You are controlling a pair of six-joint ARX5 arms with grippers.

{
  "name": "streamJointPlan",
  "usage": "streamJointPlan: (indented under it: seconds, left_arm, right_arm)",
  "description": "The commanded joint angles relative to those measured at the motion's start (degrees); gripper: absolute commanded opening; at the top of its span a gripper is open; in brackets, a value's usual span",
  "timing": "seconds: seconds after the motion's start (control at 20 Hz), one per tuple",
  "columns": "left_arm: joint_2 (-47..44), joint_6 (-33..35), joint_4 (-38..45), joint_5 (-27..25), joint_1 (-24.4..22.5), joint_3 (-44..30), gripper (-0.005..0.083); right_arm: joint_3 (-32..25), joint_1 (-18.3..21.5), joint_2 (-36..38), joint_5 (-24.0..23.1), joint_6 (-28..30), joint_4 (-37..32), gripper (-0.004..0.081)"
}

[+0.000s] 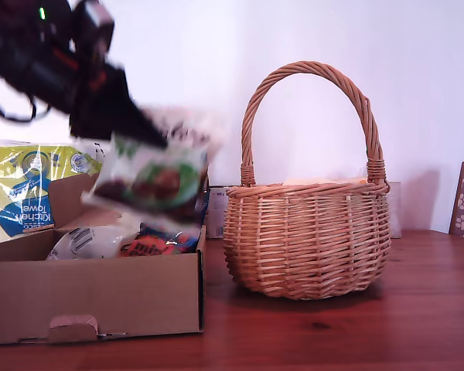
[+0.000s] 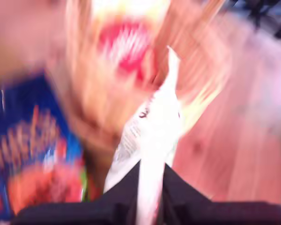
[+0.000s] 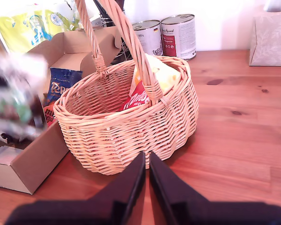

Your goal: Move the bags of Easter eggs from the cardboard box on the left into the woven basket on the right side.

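My first gripper (image 2: 150,174) clamped on top edge of white-green bag (image 1: 158,174). Bag crinkly, hangs above cardboard box (image 1: 93,297), just beside woven basket (image 1: 305,232) handle in exterior view. Dark blue bag (image 1: 156,244) with orange print lies in box.

First wrist view heavily blurred; print on held bag unreadable.

My second gripper (image 3: 147,163) has jaws together on nothing, above wooden table (image 3: 243,140) near basket. Only second wrist view shows yellow-orange bag (image 3: 155,78) inside basket; exterior view hides basket contents.
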State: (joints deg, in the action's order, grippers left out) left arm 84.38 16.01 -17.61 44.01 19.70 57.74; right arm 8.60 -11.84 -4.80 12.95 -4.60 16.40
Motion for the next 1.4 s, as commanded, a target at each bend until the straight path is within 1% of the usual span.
streamJointPlan:
  seconds: [0.0,0.1,0.2,0.45,0.6,0.85,1.0,1.15,1.35]
  left_arm:
    - [-0.90,-0.26,2.71,1.18,1.44,0.81,-0.0019]
    - [-0.72,-3.43,8.44,1.18,3.06,0.87,-0.0019]
    - [0.07,-4.74,14.58,0.48,5.35,0.87,-0.0019]
    - [1.97,-6.99,30.32,-6.25,11.15,0.90,-0.0019]
    - [5.53,-7.04,36.22,-7.69,13.44,0.90,-0.0019]
    - [14.21,-7.04,45.20,-9.01,15.65,0.90,-0.0019]
    - [17.90,-8.17,47.52,-9.20,16.33,0.90,-0.0019]
    - [20.06,-14.14,47.15,-9.20,16.46,0.90,-0.0019]
    - [20.44,-24.83,45.51,-9.20,16.46,0.90,-0.0019]
  right_arm:
    - [0.15,-0.31,-0.28,0.00,-0.09,-0.20,-0.0012]
    - [0.15,-0.31,-0.28,0.00,-0.09,-0.20,-0.0012]
    - [0.15,-0.31,-0.28,0.00,-0.09,-0.20,-0.0012]
    - [0.15,-0.31,-0.28,0.02,-0.11,-0.20,-0.0012]
    - [0.15,-0.31,-0.28,0.00,-0.11,-0.22,-0.0012]
    - [0.15,-0.31,-0.28,0.02,-0.13,-0.22,-0.0012]
    - [0.15,-0.31,-0.28,0.04,-0.13,-0.24,-0.0012]
    - [0.15,-0.31,-0.28,0.04,-0.13,-0.22,-0.0012]
    - [0.15,-0.31,-0.28,0.04,-0.11,-0.24,-0.0012]
